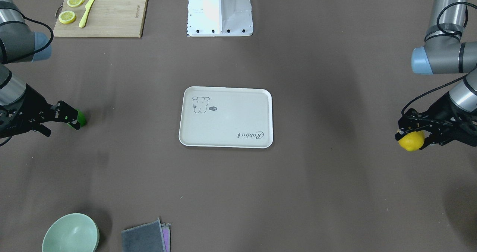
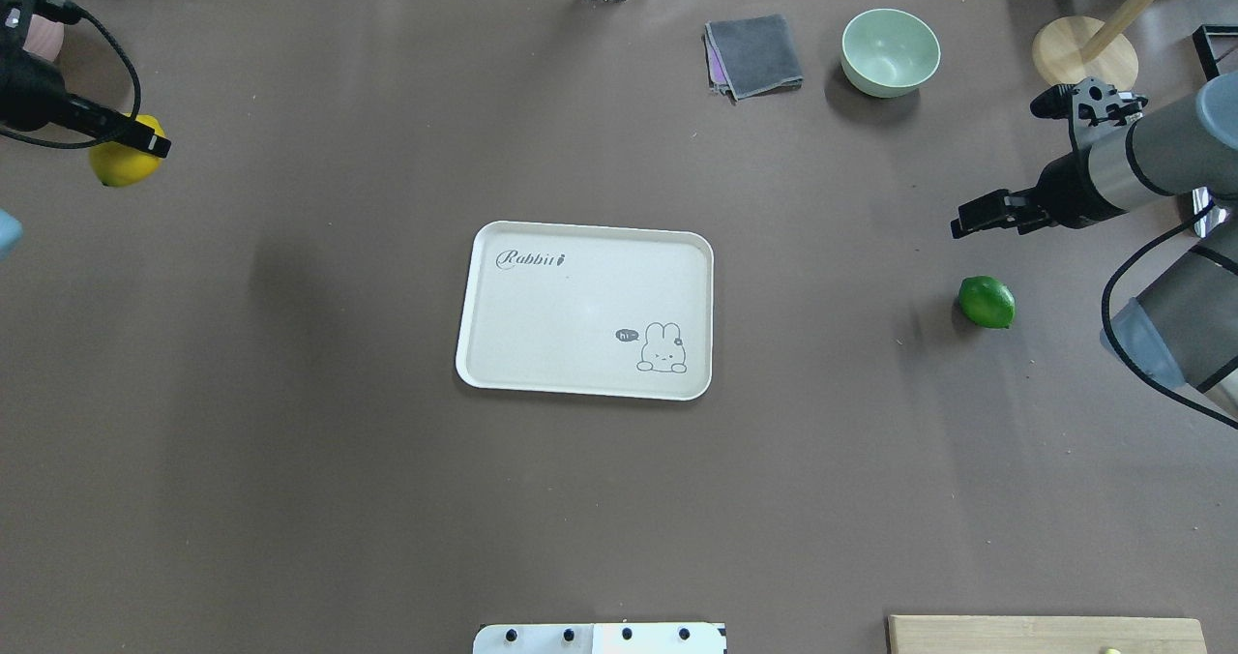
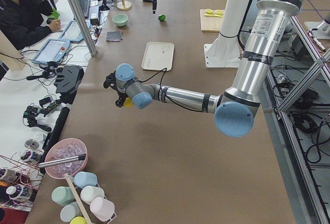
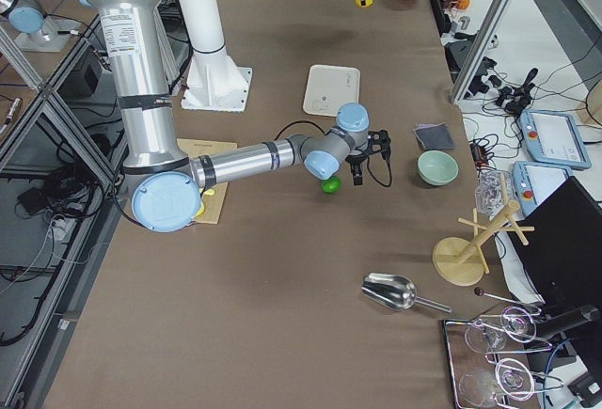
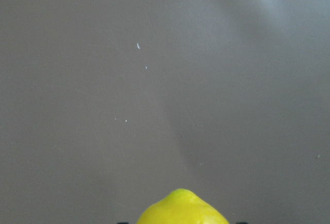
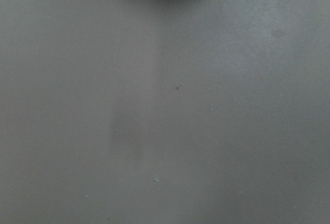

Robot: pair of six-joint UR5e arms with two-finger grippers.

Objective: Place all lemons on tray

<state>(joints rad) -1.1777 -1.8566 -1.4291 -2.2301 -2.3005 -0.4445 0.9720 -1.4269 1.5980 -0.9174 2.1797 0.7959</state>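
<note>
The cream tray [image 1: 257,95] with the "Rabbit" script lies bare at the table's middle; it also shows in the overhead view [image 2: 503,364]. My left gripper [image 1: 410,132] is shut on the yellow lemon [image 1: 411,141] and holds it above the table at the far left end [image 2: 121,163]; the left wrist view shows the lemon's tip [image 5: 183,208]. The green lemon [image 2: 987,302] rests on the table at the right end. My right gripper [image 2: 959,225] hovers open and empty just above and beside it [image 1: 73,118].
A wooden cutting board [image 1: 111,17] with lemon slices and a yellow knife lies near the robot base [image 1: 220,13]. A pale green bowl [image 2: 890,49], a grey cloth [image 2: 754,54] and a wooden stand [image 2: 1083,49] sit at the far edge.
</note>
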